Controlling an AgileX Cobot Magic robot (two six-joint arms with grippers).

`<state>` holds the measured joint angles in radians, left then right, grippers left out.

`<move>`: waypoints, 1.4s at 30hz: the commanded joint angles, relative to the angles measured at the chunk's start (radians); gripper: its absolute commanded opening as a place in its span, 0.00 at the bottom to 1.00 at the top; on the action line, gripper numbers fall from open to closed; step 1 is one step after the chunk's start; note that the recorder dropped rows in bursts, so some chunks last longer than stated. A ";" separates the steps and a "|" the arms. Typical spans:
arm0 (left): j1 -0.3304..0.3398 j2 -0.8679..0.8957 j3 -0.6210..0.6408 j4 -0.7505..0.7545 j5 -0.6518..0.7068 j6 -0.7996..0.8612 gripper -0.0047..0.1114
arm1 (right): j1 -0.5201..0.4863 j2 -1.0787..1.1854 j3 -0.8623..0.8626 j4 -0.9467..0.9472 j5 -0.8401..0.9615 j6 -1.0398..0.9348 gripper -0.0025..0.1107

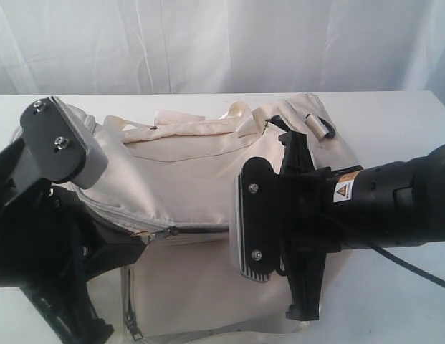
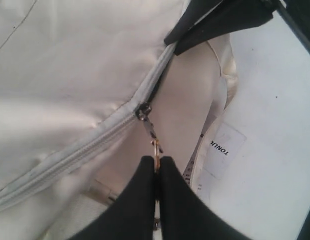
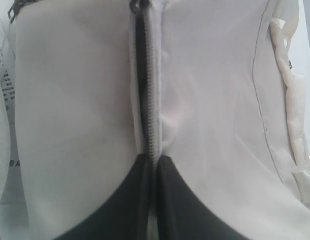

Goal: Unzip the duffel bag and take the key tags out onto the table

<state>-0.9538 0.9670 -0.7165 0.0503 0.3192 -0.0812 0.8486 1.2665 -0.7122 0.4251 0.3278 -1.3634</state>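
Observation:
The cream duffel bag (image 1: 186,172) lies on the white table (image 1: 401,122). Its grey zipper (image 2: 70,155) is closed on one side of the slider (image 2: 143,110) and parted on the other, with dark lining showing in the gap (image 3: 140,75). My left gripper (image 2: 156,161) is shut on the metal zipper pull (image 2: 154,140). My right gripper (image 3: 154,159) is shut on the zipper's edge (image 3: 153,115) further along the bag. In the exterior view the left fingers (image 1: 132,247) reach the zipper line from the left, while the right arm (image 1: 315,208) comes in from the right. The key tags are hidden.
Webbing straps (image 1: 201,129) and a black clip (image 1: 317,129) lie on the bag's far side. A white printed label (image 2: 222,150) hangs by the bag's near edge. A white curtain (image 1: 222,43) closes the back of the table.

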 commanded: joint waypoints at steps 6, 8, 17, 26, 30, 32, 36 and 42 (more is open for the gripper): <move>-0.005 -0.091 0.006 0.312 0.221 -0.267 0.04 | 0.000 0.002 0.004 -0.018 0.007 0.026 0.02; -0.005 -0.113 0.006 0.363 0.244 -0.303 0.04 | 0.000 0.002 0.004 -0.018 0.007 0.026 0.02; -0.005 -0.199 0.006 0.603 0.415 -0.424 0.04 | 0.000 0.002 0.004 -0.018 0.007 0.033 0.02; -0.005 -0.199 0.006 0.746 0.407 -0.476 0.04 | 0.000 -0.094 -0.013 0.052 0.007 0.097 0.32; -0.005 -0.199 0.006 0.713 0.338 -0.476 0.04 | 0.016 -0.174 -0.024 0.202 0.007 0.111 0.53; -0.005 -0.199 0.006 0.712 0.311 -0.476 0.04 | 0.046 -0.175 -0.024 0.209 0.007 0.111 0.53; -0.005 -0.199 0.006 0.702 0.269 -0.476 0.04 | 0.123 -0.141 -0.024 0.212 -0.061 0.111 0.53; -0.005 -0.199 0.006 0.680 0.267 -0.472 0.04 | 0.254 -0.028 -0.069 0.215 -0.227 0.113 0.53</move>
<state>-0.9538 0.7807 -0.7165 0.7370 0.5910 -0.5436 1.0551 1.1914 -0.7509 0.6295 0.1643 -1.2568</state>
